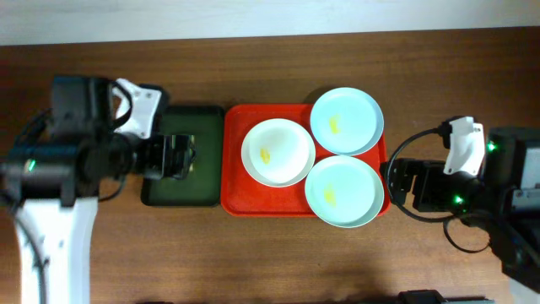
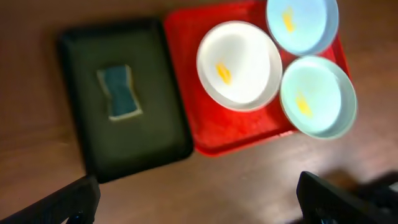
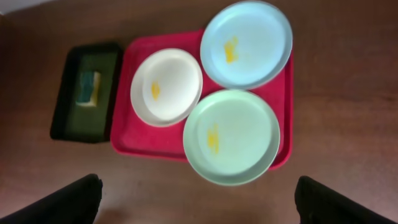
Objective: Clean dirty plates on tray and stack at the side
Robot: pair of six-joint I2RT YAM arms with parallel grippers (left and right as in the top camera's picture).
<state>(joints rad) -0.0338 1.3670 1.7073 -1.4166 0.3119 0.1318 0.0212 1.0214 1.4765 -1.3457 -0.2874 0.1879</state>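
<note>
White plate (image 1: 278, 152), blue plate (image 1: 347, 121), mint plate (image 1: 343, 192) on red tray (image 1: 234, 181).
Left gripper (image 2: 196, 190) and right gripper (image 3: 198, 190): jaws released, empty.

The left tool (image 1: 179, 158) points inward from the left arm, its fingers (image 2: 68, 202) spread wide. The right tool (image 1: 398, 180) faces it, fingers (image 3: 62, 202) likewise apart, both empty.

Showing as black, blocky housings on left arm (image 1: 80, 110) and right arm (image 1: 439, 187) alike. Wearing a white curved cover (image 1: 139, 105) apiece, trailing thin black cables (image 1: 413, 142), glowing with small green lights (image 1: 491, 149). Running down into a broad white link (image 1: 51, 245) on the left. Ending in dark, blurred pincer fingers (image 2: 68, 202).
</note>
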